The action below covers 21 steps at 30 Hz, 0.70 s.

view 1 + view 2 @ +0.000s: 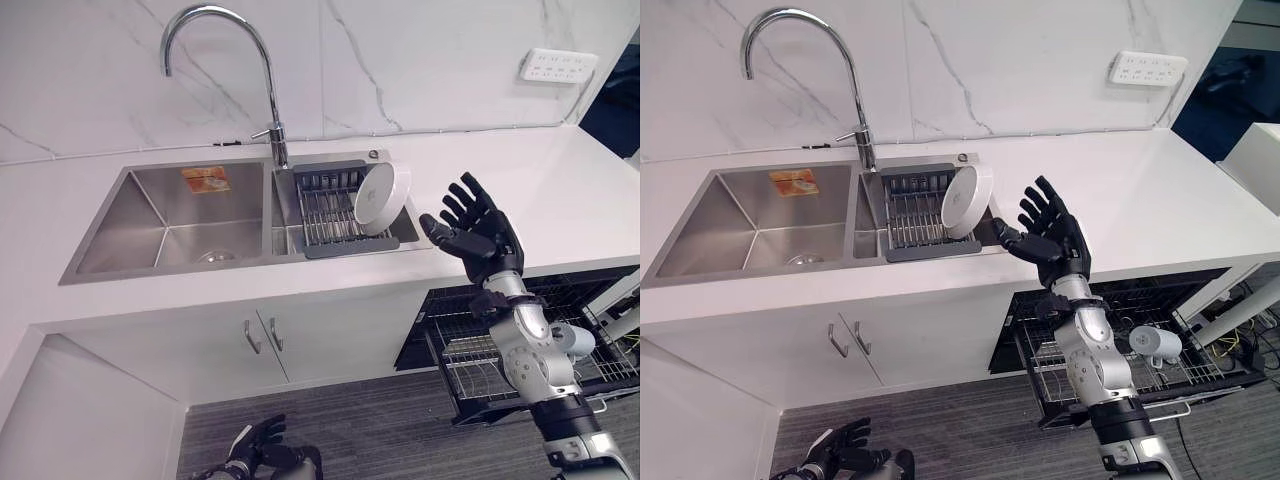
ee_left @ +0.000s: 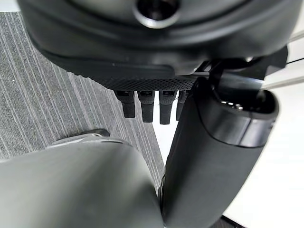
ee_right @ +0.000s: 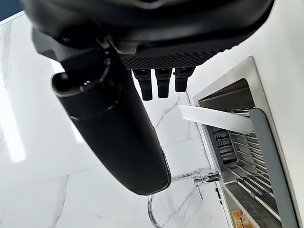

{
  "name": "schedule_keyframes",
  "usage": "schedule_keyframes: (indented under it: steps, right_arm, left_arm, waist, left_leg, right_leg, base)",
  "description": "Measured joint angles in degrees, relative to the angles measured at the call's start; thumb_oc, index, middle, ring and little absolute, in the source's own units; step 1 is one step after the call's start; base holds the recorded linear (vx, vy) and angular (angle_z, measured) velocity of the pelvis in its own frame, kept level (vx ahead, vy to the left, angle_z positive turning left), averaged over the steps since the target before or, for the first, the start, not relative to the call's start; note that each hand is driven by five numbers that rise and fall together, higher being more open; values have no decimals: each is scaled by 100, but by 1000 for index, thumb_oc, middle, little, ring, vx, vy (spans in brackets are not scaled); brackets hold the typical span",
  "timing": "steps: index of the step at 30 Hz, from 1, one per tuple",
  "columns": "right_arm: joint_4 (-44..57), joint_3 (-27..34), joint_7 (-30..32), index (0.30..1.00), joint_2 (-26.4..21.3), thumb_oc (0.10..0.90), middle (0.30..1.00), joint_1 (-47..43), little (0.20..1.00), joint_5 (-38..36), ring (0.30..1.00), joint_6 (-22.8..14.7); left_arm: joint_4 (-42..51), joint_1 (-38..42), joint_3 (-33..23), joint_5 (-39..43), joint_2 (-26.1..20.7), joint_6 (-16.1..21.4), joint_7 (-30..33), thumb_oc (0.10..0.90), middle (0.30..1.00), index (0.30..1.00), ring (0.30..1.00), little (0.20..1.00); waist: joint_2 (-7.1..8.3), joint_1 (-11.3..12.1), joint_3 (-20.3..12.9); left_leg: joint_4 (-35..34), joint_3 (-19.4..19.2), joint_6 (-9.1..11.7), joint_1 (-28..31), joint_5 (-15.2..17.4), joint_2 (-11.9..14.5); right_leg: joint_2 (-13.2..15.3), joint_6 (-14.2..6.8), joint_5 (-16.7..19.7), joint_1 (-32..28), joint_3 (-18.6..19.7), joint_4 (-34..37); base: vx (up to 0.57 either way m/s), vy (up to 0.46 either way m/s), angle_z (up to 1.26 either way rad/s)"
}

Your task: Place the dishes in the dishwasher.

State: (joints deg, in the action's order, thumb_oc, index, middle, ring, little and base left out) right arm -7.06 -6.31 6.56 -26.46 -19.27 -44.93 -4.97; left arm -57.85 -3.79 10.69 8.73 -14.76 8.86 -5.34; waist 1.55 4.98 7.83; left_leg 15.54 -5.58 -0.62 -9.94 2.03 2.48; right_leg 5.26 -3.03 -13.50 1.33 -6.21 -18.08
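Left robot hand (image 1: 262, 447) hangs low near the floor (image 1: 400, 430) in front of the cabinet doors (image 1: 262, 338), fingers loosely curled on nothing, idle and well clear of the work. Above it the double sink (image 1: 165, 225): left basin bare apart from a sticker on its back wall, tall faucet (image 1: 262, 70) rising at the divider. Right basin holds a dark drying rack (image 1: 325, 210), and the white plate (image 1: 380, 197) stands on edge at the rack's right end, leaning against the wires (upright storage, so its rim is exposed toward the right, which suits a side approach). Right robot hand (image 1: 478, 232) is raised just right of the plate, fingers spread and straight, thumb apart, holding nothing and not touching the plate; the right wrist view looks past the fingertips at the plate's rim edge-on. I'd judge this as the reach before the first grasp, task barely started. Room: white surface (image 1: 560, 190) to the right of the sink is bare, so the arm has free swing there; the sink's right wall and rack frame sit close under the plate, limiting how low the fingers can go. Dishwasher rack (image 1: 1150, 365) is pulled out below the surface edge at right, a white cup (image 1: 1155, 343) already in it, open slots around it; plate has to clear the surface lip on the way down
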Motion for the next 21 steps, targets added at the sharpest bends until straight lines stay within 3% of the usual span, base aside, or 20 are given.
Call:
schedule_keyframes:
  steps: [2,9,13,21]
  right_arm:
    - [-104,0,93,900,-164,800,900,-216,900,109,900,177]
    - [-862,89,385,900,-837,800,900,-896,900,210,900,257]
    - [-1038,316,506,900,-1077,800,900,-933,900,369,900,304]
    - [-1861,302,510,900,-1213,800,900,-1701,900,430,900,312]
  left_arm:
    - [14,1,9,0,-16,19,-2,800,900,900,900,900]
    - [256,77,45,219,-68,46,-26,800,900,900,900,900]
    - [401,155,98,222,-97,111,-33,800,900,900,900,900]
    - [437,302,251,225,-541,124,-19,800,900,900,900,900]
  waist:
    - [11,2,27]
    - [-65,85,458]
    - [-190,139,678]
    - [-316,171,938]
  left_leg:
    - [36,38,-10,-43,28,-19]
    - [177,130,-42,-177,83,-61]
    - [349,210,-68,-311,134,-69]
    - [450,289,-66,-432,164,-96]
  right_leg:
    - [19,-11,-6,-9,-52,14]
    - [43,-32,3,16,-141,19]
    - [33,-44,10,24,-219,32]
    - [27,-48,13,77,-260,33]
  base:
    - [49,12,11]
    - [43,-7,8]
    - [-15,-21,8]
    - [0,-7,4]
